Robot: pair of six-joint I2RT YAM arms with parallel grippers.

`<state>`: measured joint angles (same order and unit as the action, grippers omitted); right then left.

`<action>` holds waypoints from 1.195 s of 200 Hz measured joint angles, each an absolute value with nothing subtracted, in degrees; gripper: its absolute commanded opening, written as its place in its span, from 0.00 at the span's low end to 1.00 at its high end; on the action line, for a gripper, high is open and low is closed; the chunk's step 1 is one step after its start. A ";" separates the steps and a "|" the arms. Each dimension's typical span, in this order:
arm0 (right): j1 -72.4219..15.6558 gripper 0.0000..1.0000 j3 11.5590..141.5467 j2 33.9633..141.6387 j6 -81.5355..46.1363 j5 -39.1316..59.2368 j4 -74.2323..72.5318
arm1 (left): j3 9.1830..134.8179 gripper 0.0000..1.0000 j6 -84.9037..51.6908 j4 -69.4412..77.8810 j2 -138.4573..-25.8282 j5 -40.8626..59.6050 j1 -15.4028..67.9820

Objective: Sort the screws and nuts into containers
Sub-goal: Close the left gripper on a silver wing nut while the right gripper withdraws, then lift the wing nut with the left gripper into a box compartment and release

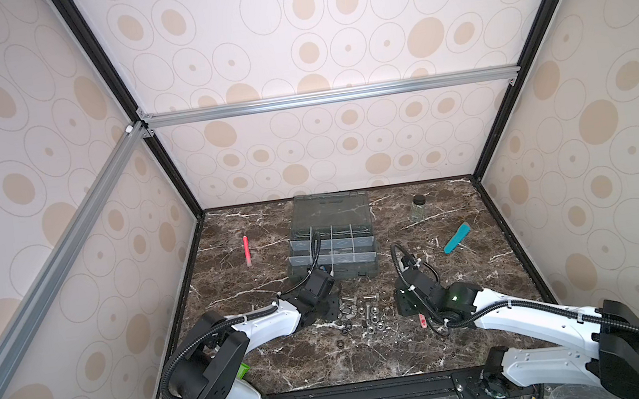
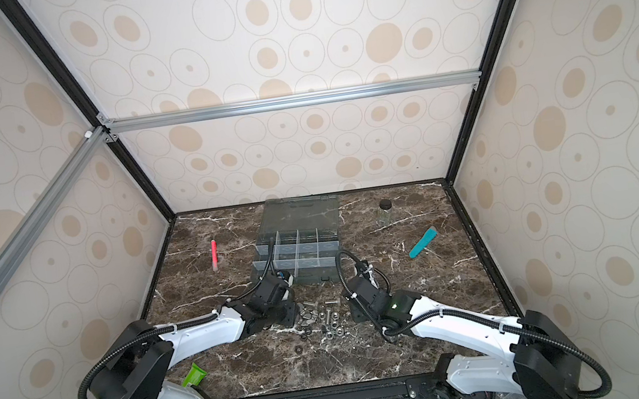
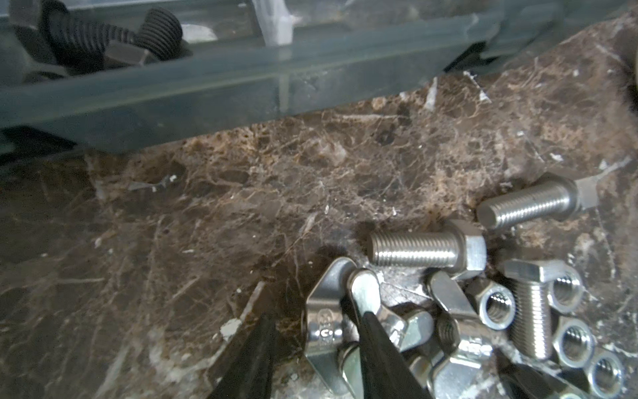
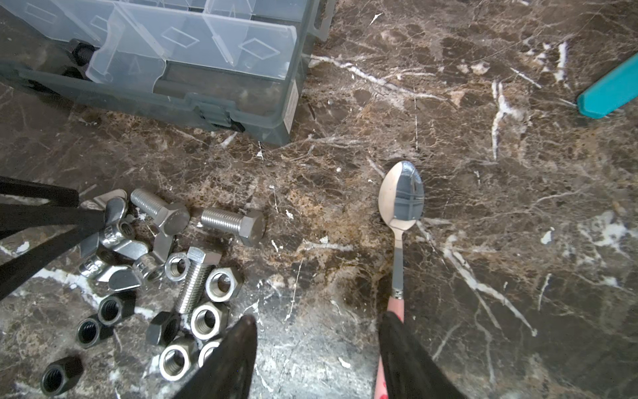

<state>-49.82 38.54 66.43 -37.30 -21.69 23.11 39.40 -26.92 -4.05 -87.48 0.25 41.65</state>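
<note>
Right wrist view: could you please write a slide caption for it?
Open right hand at the spoon; left hand among the loose screws and nuts.

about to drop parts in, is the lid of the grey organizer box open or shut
Open: the smoky see-through hinged lid is swung back behind the grey plastic organizer box, leaving its divided compartments uncovered.

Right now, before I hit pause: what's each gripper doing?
Left gripper: open, astride a wing nut.
Right gripper: open, empty, spoon handle alongside.
</note>
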 measured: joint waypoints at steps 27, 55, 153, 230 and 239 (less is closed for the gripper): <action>-49.82 0.60 38.54 66.59 -37.30 -21.69 23.11 | 39.92 0.38 -26.89 -4.29 -88.09 -0.27 41.65; -49.82 0.60 38.54 66.59 -37.39 -21.69 23.11 | 40.36 0.36 -26.59 -5.72 -88.18 -2.15 41.69; -49.82 0.60 38.54 66.59 -38.15 -21.67 23.11 | 40.88 0.33 -25.17 -8.21 -88.53 -6.55 41.74; -49.82 0.60 37.93 66.59 -38.28 -21.69 23.09 | 41.43 0.15 -25.19 -7.75 -90.00 -5.34 41.76; -49.82 0.60 37.93 66.59 -38.30 -21.69 23.09 | 41.50 0.15 -25.19 -7.73 -90.00 -5.34 41.76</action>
<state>-49.82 37.93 66.59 -38.30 -21.69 23.09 41.50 -25.19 -7.73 -90.00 -5.34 41.76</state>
